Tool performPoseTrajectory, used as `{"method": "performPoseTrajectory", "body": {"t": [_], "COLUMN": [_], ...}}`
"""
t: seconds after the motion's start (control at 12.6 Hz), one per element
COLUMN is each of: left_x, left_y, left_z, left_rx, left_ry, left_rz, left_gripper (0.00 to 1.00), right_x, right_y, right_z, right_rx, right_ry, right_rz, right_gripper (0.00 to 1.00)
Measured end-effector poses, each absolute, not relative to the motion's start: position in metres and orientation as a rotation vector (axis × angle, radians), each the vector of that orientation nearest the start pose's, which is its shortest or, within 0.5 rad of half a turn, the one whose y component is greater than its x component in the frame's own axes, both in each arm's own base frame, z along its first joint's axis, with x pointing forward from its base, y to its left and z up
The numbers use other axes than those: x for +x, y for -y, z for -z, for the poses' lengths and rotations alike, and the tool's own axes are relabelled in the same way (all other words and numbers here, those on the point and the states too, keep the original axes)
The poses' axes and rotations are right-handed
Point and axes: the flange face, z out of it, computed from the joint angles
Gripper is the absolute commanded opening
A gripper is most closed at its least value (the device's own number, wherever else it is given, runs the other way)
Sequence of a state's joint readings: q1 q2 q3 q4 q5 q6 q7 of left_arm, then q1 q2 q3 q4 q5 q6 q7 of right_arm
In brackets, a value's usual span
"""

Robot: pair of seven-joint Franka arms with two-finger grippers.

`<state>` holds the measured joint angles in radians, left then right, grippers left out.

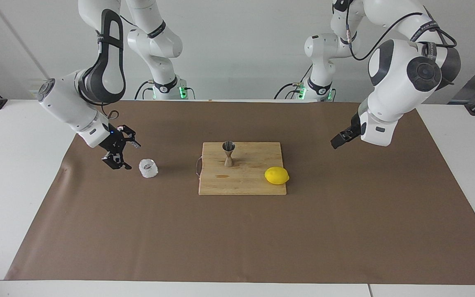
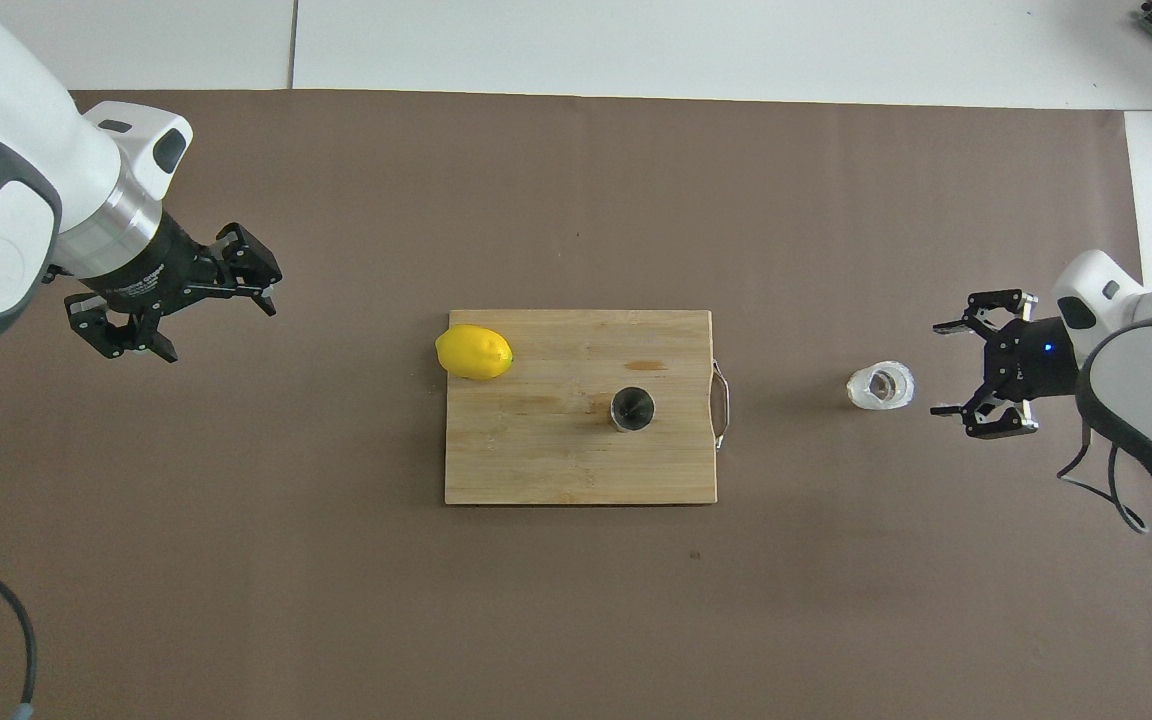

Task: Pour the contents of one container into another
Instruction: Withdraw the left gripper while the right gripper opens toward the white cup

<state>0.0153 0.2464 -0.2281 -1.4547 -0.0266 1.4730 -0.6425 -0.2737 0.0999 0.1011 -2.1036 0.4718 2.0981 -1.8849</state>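
Observation:
The small whitish faceted cup (image 1: pixel 148 168) (image 2: pixel 880 386) stands on the brown paper, beside the board toward the right arm's end of the table. The steel hourglass jigger (image 1: pixel 229 153) (image 2: pixel 632 409) stands upright on the wooden cutting board (image 1: pixel 241 185) (image 2: pixel 536 460). My right gripper (image 1: pixel 133 156) (image 2: pixel 938 369) is open and still well above the table, short of the cup on its outer side, with its fingers pointing at the cup and not touching it. My left gripper (image 1: pixel 338 142) (image 2: pixel 219 332) is open and empty, raised over the brown paper toward the left arm's end.
A yellow lemon (image 1: pixel 276 175) (image 2: pixel 474 352) lies on the board's corner toward the left arm's end. The board has a metal handle (image 1: pixel 197 167) on the edge facing the cup. Brown paper (image 1: pixel 237 239) covers the table.

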Motion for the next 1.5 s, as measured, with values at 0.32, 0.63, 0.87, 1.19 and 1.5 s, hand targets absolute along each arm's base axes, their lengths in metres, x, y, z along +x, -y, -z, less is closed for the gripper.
{"method": "performPoseTrajectory", "body": {"t": [0.32, 0.63, 0.87, 1.19, 1.5], "left_x": [0.599, 0.59, 0.587, 0.589, 0.593], "left_y": [0.07, 0.018, -0.01, -0.016, -0.003], "left_z": [-0.54, -0.559, -0.564, -0.567, -0.568], "left_rx": [-3.054, -3.087, -3.109, -3.151, -3.168], "left_ry": [0.574, 0.425, 0.33, 0.336, 0.289], "left_rz": [-0.36, -0.363, -0.359, -0.333, -0.286], "left_gripper": [1.0, 1.0, 1.0, 1.0, 1.0], "right_x": [0.549, 0.546, 0.543, 0.544, 0.545], "right_y": [0.079, 0.088, 0.093, 0.081, 0.076], "right_z": [-0.336, -0.292, -0.259, -0.252, -0.252], "right_rx": [-1.99, -1.918, -1.87, -1.84, -1.83], "right_ry": [1.934, 1.9, 1.848, 1.844, 1.847], "right_rz": [0.484, 0.514, 0.581, 0.585, 0.584], "right_gripper": [1.0, 1.0, 1.0, 1.0, 0.63]}}
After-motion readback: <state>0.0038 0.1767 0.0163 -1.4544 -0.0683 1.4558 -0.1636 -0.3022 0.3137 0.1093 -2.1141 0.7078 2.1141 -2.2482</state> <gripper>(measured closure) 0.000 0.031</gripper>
